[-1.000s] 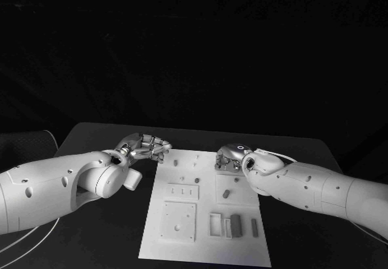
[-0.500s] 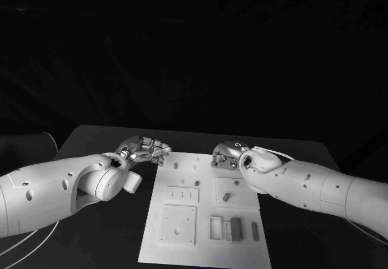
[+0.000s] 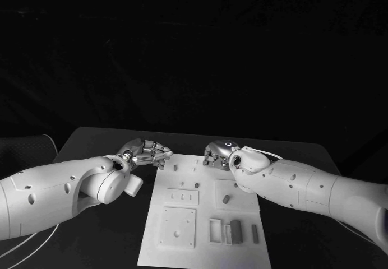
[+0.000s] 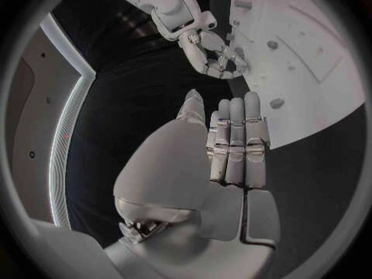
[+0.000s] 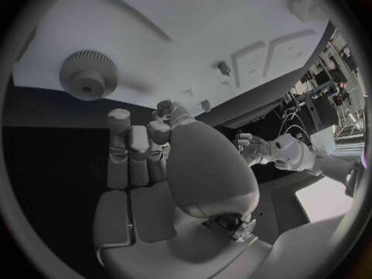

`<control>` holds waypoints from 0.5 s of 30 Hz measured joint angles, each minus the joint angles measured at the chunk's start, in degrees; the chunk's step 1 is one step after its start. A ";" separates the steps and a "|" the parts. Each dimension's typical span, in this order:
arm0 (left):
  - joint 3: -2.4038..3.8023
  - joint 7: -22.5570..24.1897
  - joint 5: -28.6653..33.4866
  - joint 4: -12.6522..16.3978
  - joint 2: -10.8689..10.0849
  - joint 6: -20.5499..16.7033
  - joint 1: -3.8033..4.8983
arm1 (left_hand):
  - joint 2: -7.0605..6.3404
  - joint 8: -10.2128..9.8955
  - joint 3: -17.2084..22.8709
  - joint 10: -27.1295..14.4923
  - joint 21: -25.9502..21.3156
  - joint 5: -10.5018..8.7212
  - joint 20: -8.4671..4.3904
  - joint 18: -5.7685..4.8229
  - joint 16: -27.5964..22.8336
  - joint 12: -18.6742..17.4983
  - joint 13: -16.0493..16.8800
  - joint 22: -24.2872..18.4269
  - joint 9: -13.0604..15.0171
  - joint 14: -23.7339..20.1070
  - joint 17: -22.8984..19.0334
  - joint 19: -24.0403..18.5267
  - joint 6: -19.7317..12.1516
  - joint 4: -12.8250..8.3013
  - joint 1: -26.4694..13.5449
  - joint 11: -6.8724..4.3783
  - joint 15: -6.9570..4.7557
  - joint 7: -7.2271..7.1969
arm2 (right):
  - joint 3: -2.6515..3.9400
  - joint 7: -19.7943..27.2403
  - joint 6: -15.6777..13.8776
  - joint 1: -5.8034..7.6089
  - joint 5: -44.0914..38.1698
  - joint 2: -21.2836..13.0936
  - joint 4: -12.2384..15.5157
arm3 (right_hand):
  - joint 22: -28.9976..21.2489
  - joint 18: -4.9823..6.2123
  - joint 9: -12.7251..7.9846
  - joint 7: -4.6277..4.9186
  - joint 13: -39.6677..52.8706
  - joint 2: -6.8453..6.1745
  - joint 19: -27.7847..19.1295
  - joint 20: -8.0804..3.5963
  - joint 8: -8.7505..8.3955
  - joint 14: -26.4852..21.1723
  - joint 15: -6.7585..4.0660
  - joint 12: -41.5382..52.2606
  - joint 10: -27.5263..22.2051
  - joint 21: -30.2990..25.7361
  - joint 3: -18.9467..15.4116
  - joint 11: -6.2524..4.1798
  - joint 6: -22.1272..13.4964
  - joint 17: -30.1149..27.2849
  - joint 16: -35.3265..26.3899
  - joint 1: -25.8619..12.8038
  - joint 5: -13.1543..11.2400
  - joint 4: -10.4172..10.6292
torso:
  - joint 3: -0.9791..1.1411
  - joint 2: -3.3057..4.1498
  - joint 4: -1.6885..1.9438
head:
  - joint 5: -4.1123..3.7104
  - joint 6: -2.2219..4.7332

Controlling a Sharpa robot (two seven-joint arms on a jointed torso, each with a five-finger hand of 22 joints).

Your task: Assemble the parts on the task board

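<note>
task board (image 3: 243, 238) mid-table, parts lying in its near recesses | gear (image 5: 88, 74) near board's far edge | right hand (image 3: 216, 155) over far edge, fingers curled, holding a small gear, likely carrying it | left hand (image 3: 148, 152) beside far-left corner, curled, empty, standing by

This looks like a robotics lab or test cell. A black table (image 3: 97, 140) stands against a black backdrop, carrying a white task board (image 3: 206, 224) with cut-out sockets, between two white robot arms. The right wrist view catches what may be equipment racks and cabling (image 5: 322, 99), though too blurred to be sure.
</note>
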 measured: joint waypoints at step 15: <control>0.00 -1.06 -0.24 -0.34 0.86 -0.63 0.00 | 0.00 0.00 0.16 0.01 0.00 0.00 -0.04 0.00 0.00 0.00 0.15 0.11 0.13 0.00 0.00 0.22 -0.01 0.16 0.00 -0.01 0.00 -0.01 | 0.00 -0.46 -2.07 0.07 -1.38 2.59 -2.07 | 0.00 0.00 0.09 -0.03 -0.12 -0.69 0.19 -0.18 -0.02 0.12 -0.10 0.00 0.08 0.00 0.65 -0.09 0.02 -0.22 0.00 -0.42 0.00 -0.02 | -0.08 0.06 0.07 | 0.55 0.52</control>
